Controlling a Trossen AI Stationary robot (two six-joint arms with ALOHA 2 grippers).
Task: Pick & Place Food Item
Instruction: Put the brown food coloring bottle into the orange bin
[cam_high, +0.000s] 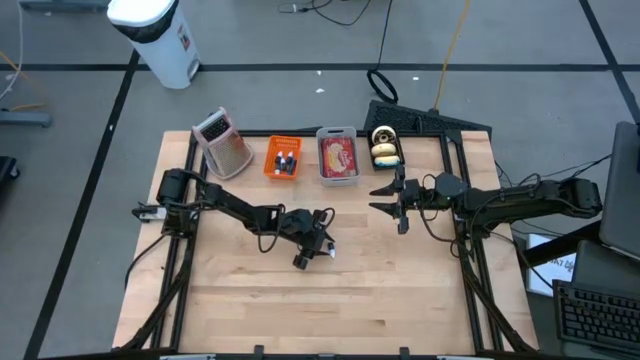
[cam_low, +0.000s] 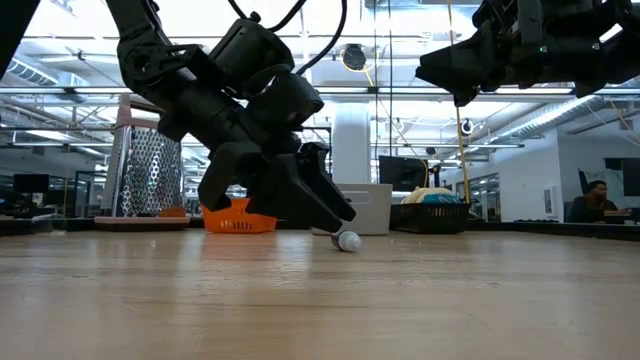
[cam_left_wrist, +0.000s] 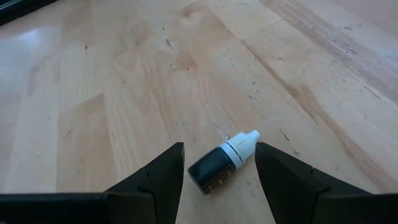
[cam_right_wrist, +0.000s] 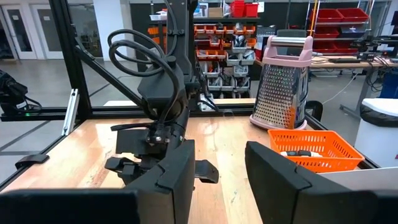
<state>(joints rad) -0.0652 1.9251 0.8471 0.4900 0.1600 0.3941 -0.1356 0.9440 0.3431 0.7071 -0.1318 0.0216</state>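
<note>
Small dark bottle (cam_left_wrist: 221, 165) lying flat, white cap (cam_left_wrist: 244, 144) pointing away from left end effector (cam_left_wrist: 221, 180)

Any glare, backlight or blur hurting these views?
Low view: bright ceiling lights behind leave both arms as dark shapes; the near table is soft, the small bottle reads fine. Left wrist view: glare on the wood at one corner, bottle sharp between the left end effector's fingers. High view: even light.

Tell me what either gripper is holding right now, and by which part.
Nothing is held. The left gripper stands open around the small dark bottle lying on the table; the right gripper is open and empty.
</note>
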